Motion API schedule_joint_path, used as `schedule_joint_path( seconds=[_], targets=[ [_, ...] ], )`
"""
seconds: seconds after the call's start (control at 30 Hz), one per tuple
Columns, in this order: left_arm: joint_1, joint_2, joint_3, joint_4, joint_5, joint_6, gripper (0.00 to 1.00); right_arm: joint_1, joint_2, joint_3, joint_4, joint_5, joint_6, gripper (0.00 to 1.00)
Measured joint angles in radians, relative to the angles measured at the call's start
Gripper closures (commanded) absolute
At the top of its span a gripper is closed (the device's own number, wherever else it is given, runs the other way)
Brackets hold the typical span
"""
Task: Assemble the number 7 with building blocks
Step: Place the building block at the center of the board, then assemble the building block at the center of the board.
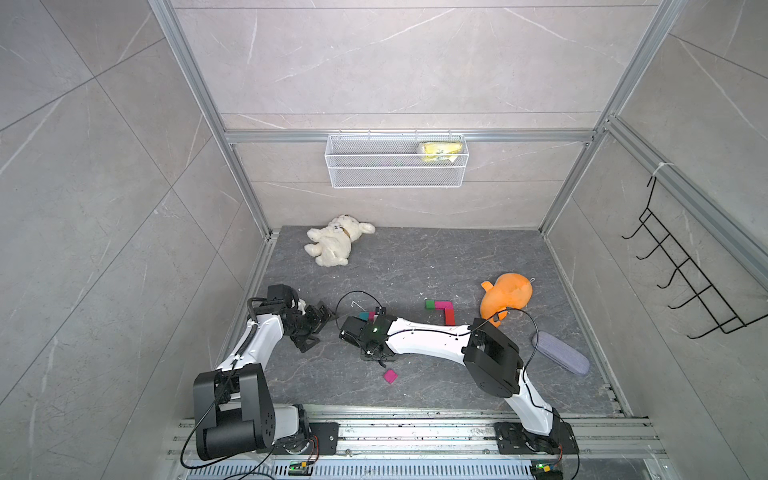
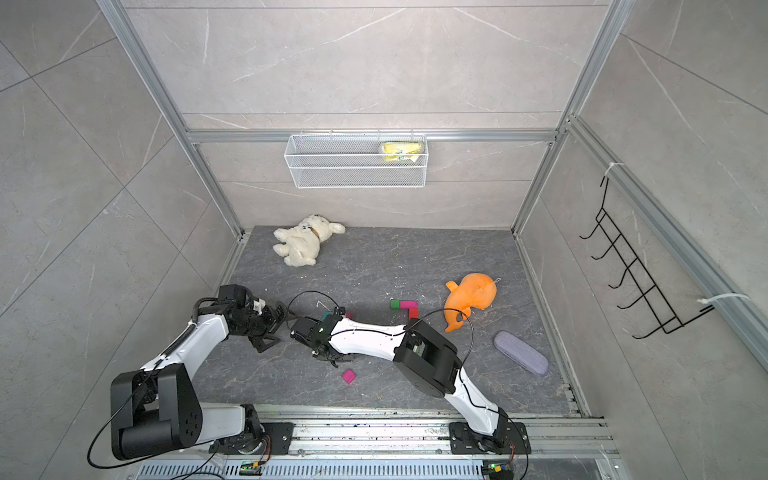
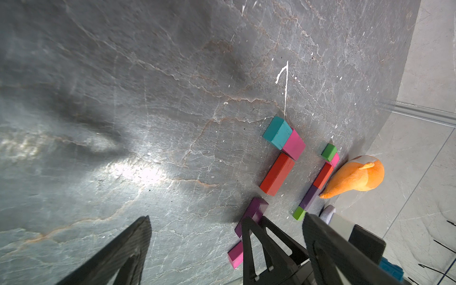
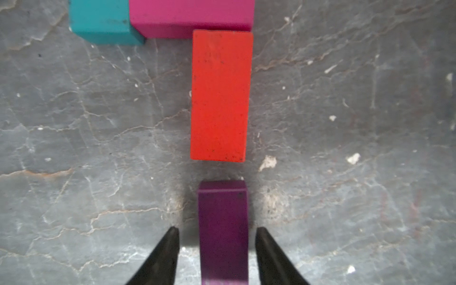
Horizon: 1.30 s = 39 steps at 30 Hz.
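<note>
In the right wrist view a teal block [image 4: 103, 22] and a magenta block [image 4: 190, 17] form a bar, with a red block [image 4: 219, 96] running down from its right end. A purple block [image 4: 222, 222] lies in line below the red one, a small gap apart. My right gripper [image 4: 217, 229] is open around it, with a gap on each side. A loose magenta block [image 1: 390, 376] lies nearer the front. A second figure of the number 7 [image 3: 323, 176] lies beside the orange plush. My left gripper [image 1: 324, 326] hangs wide open and empty, left of the right wrist.
A white plush dog [image 1: 334, 239] lies at the back left and an orange plush toy [image 1: 505, 299] at the right. A grey-purple case [image 1: 561, 353] lies front right. A wire basket [image 1: 397, 160] hangs on the back wall, and a black hook rack [image 1: 685, 278] on the right wall.
</note>
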Motion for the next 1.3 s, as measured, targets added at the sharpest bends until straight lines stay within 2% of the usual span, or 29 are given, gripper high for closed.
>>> schedule_joint_path(
  seconds=[0.23, 0.4, 0.77, 1.3],
  targets=[
    [0.0, 0.0, 0.0, 0.0, -0.002, 0.0, 0.0, 0.0, -0.039, 0.002, -0.008, 0.015, -0.016, 0.45],
    [0.0, 0.0, 0.0, 0.0, -0.007, 0.0, 0.0, 0.0, -0.076, 0.004, -0.013, 0.029, -0.081, 0.5],
    [0.0, 0.0, 0.0, -0.002, -0.008, 0.0, 0.0, -0.009, -0.099, -0.077, 0.063, -0.003, -0.231, 0.49],
    [-0.001, 0.0, 0.0, -0.002, -0.008, 0.001, 0.0, -0.03, -0.06, -0.053, 0.065, -0.056, -0.244, 0.54]
  ],
)
